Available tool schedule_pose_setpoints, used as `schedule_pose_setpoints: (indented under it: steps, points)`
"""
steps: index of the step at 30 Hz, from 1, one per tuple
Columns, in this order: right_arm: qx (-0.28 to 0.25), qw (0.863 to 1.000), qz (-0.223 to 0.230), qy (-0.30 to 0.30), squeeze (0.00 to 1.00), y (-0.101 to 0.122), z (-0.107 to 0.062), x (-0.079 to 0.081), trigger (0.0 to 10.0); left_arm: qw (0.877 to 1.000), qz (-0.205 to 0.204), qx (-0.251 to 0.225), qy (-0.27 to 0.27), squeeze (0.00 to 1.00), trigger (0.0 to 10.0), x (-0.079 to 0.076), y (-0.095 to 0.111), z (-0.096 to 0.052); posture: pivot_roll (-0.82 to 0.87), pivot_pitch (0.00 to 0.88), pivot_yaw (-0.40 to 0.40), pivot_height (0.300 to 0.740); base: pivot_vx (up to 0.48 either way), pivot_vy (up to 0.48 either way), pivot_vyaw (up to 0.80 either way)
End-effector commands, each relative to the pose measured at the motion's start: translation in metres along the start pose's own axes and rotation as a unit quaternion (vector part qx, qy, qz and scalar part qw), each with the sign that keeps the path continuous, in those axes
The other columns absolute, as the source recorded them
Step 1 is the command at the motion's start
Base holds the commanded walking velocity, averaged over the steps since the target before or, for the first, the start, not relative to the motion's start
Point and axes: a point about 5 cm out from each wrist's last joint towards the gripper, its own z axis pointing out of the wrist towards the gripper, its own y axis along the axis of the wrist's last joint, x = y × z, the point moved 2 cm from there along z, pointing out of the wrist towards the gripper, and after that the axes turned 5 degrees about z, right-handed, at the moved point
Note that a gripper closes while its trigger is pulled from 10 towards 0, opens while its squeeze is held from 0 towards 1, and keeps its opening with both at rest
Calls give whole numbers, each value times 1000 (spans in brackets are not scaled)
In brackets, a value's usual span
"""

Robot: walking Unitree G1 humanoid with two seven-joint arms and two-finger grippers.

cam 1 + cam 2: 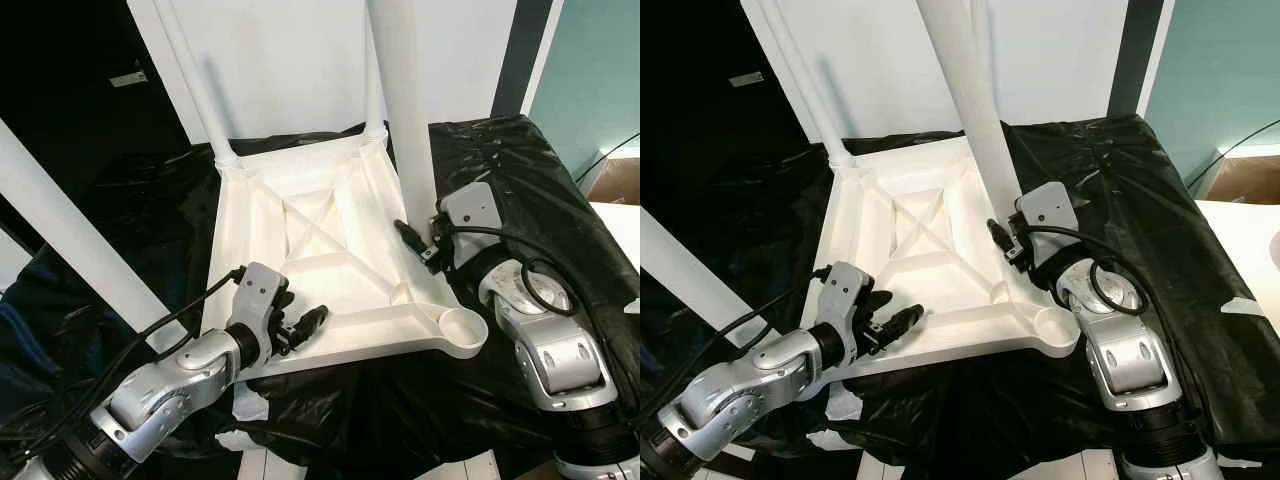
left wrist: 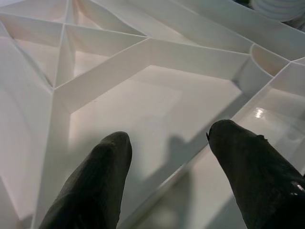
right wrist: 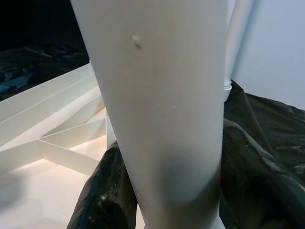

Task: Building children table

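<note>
A white plastic tabletop with ribbed underside (image 1: pixel 330 270) lies upside down in the centre of the head views, resting on crumpled black plastic sheeting (image 1: pixel 520 180) that covers the surface beneath it. Diagonal and straight ribs cross its underside, and a round open socket (image 1: pixel 462 327) sits at its lower right corner. Two white plastic legs stand in the far corner sockets at the upper middle of the frame: a slim tilted one (image 1: pixel 195 80) on the upper left and another (image 1: pixel 372 90) at the upper right. A thicker white cylindrical leg (image 1: pixel 405 120) rises close to the camera, from the top edge down to the tabletop's right side.

The right tool (image 1: pixel 418 243) is at the right middle of the frame, its black fingers (image 3: pixel 107 200) clamped around this thick leg low on its length; the right wrist view shows the leg pressed between them. The left tool (image 1: pixel 305 325) is at the lower left, over the tabletop's near edge, with its fingers (image 2: pixel 102 176) spread apart above a rib, holding nothing.

Another white tube (image 1: pixel 70 240) slants across the left edge of the frame. A white wall (image 1: pixel 300 60) stands behind, and a teal panel (image 1: pixel 590 70) fills the upper right corner.
</note>
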Motion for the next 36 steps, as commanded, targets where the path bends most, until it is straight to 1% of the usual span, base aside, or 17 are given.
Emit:
schedule_pose_setpoints:
  steps: [1, 3, 5, 6, 8, 9, 11, 12, 13, 16, 18, 21, 24, 28, 32, 35, 36]
  points:
    - [-8, 1000, -1, 10, 0, 5, -1, 3, 10000, 893, 21, -35, -448, 0, 10000, -56, 4, -31, -127, 0, 118, 740, 0, 0, 0]
    - [-7, 1000, -2, 10, 0, 6, -2, 2, 10000, 891, 25, -34, -452, 0, 10000, -58, 2, -31, -128, 0, 116, 740, 0, 0, 0]
    - [-5, 1000, -3, 11, 0, 6, -2, 2, 10000, 884, 37, -21, -466, 0, 10000, -62, -5, -33, -132, 0, 113, 740, 0, 0, 0]
    - [-5, 1000, -3, 11, 0, 6, -2, 2, 10000, 884, 37, -21, -466, 0, 10000, -62, -5, -33, -132, 0, 113, 740, 0, 0, 0]
    - [-4, 1000, -4, 12, 0, 7, -3, 3, 10000, 875, 41, -9, -483, 0, 10000, -66, -11, -36, -137, 0, 111, 740, 0, 0, 0]
    - [-4, 1000, -4, 12, 0, 7, -3, 3, 10000, 875, 41, -9, -483, 0, 10000, -66, -11, -36, -137, 0, 111, 740, 0, 0, 0]
    - [-2, 1000, -5, 12, 0, 7, -3, 4, 10000, 867, 44, -5, -497, 0, 10000, -68, -14, -39, -153, 9, 114, 740, 0, 0, 0]
    - [-2, 1000, -5, 12, 0, 7, -3, 4, 10000, 867, 44, -5, -497, 0, 10000, -68, -14, -39, -153, 9, 114, 740, 0, 0, 0]
    - [0, 1000, -5, 11, 0, 7, -4, 4, 10000, 860, 46, 0, -509, 0, 10000, -71, -16, -41, -159, 13, 118, 740, 0, 0, 0]
    - [0, 1000, -6, 9, 0, 7, -4, 4, 10000, 858, 46, 3, -512, 0, 10000, -72, -17, -42, -162, 14, 122, 740, 0, 0, 0]
    - [0, 1000, -7, 7, 0, 8, -4, 3, 10000, 853, 50, 13, -519, 0, 10000, -72, -22, -43, -166, 14, 128, 740, 0, 0, 0]
    - [-1, 1000, -7, 2, 0, 8, -3, 3, 10000, 851, 52, 20, -522, 0, 10000, -73, -27, -40, -168, 13, 131, 740, 0, 0, 0]
    - [-4, 1000, -4, -2, 0, 10, -1, 3, 10000, 844, 56, 27, -532, 0, 10000, -73, -31, -37, -168, 12, 133, 740, 0, 0, 0]
    - [-1, 1000, -5, 2, 0, 9, -2, 6, 10000, 834, 62, 20, -548, 0, 10000, -75, -26, -40, -169, 12, 134, 740, 0, 0, 0]
    - [4, 1000, -7, -1, 0, 7, -3, 4, 10000, 824, 57, 9, -564, 0, 10000, -77, -20, -48, -172, 7, 130, 740, 0, 0, 0]
    - [5, 1000, -8, -3, 0, 7, -3, 2, 10000, 821, 56, 3, -568, 0, 10000, -77, -17, -50, -172, 7, 130, 740, 0, 0, 0]
    - [7, 1000, -11, -5, 0, 6, -2, 1, 10000, 821, 54, -9, -568, 0, 10000, -77, -12, -51, -175, 0, 127, 740, 0, 0, 0]
